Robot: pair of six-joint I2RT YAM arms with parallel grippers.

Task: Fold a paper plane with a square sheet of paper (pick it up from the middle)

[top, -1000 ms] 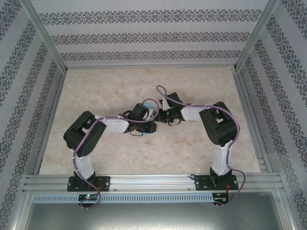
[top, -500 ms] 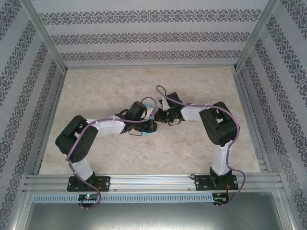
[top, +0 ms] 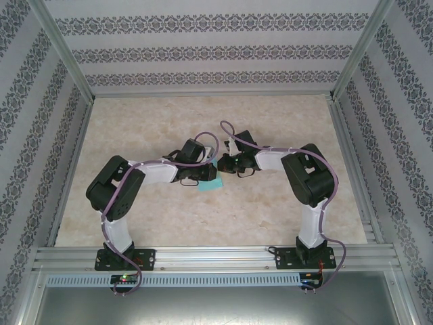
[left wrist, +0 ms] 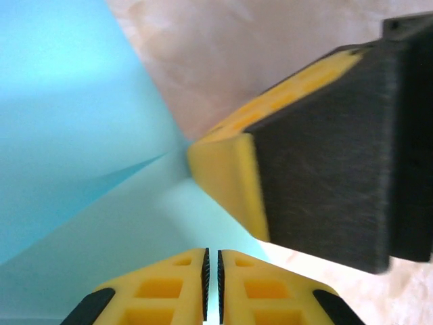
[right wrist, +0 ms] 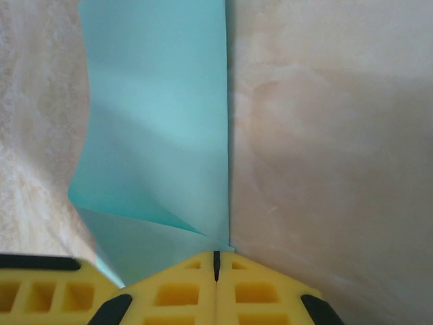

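Pinching paper (right wrist: 155, 122) (teal, creased), right gripper shut.

The table (top: 270, 122) has a pale beige, marble-patterned top. The square sheet of paper (right wrist: 155, 122), teal-blue and creased, rests on it. It runs straight ahead and to the left of the right gripper (right wrist: 216, 261) and spreads ahead and left of the left gripper (left wrist: 211, 274), with bare marbling ahead on the right.
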